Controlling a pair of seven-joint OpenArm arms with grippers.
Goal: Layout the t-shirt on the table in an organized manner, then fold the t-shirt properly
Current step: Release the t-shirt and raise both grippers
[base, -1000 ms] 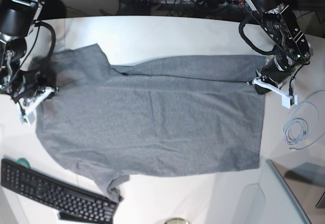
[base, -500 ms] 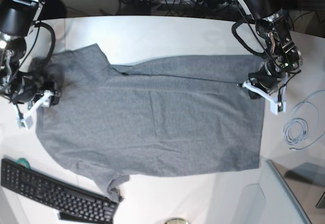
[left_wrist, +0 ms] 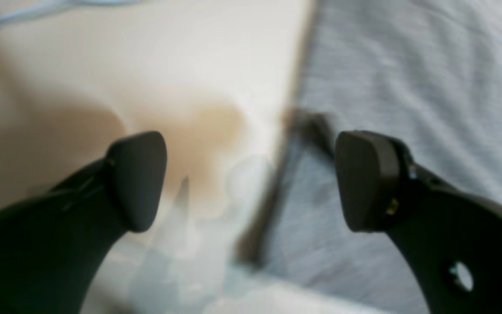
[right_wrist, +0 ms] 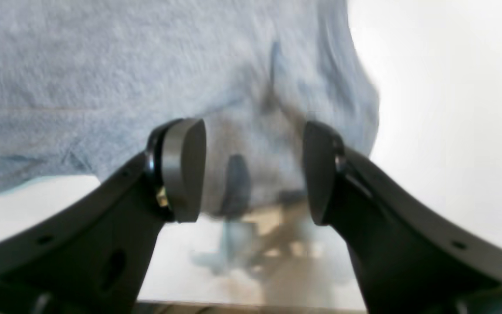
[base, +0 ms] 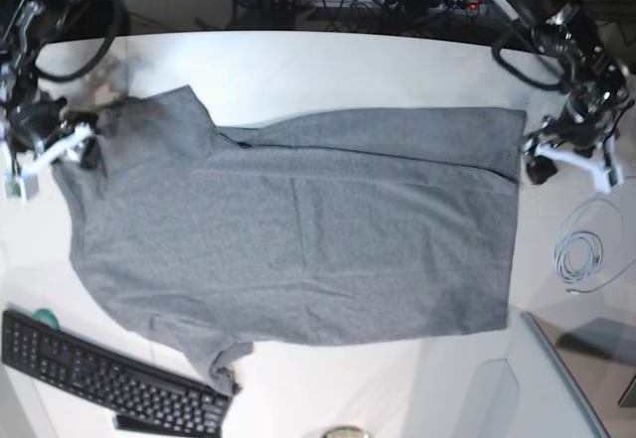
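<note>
The grey t-shirt (base: pixel 298 229) lies spread flat on the white table (base: pixel 348 71), neck end toward the base view's left and hem toward its right. My left gripper (base: pixel 558 160) hovers just off the hem's far corner. In the left wrist view it (left_wrist: pixel 251 181) is open wide, one finger over bare table and the other over the t-shirt (left_wrist: pixel 408 78), holding nothing. My right gripper (base: pixel 58 145) stands by the shoulder at the left edge. Seen from the right wrist, it (right_wrist: pixel 253 170) is open with the blurred cloth (right_wrist: pixel 103 65) beyond its fingers.
A black keyboard (base: pixel 109 378) lies at the front left, close to the lower sleeve. A coiled white cable (base: pixel 581 254) sits right of the hem. A grey panel (base: pixel 576 378) fills the front right corner. Cables and a power strip (base: pixel 417 1) run behind the table.
Both grippers have opened and let go of the t-shirt. The left one moved right, off the hem corner; the right one moved up and left, away from the shoulder. The cloth has settled flat.
</note>
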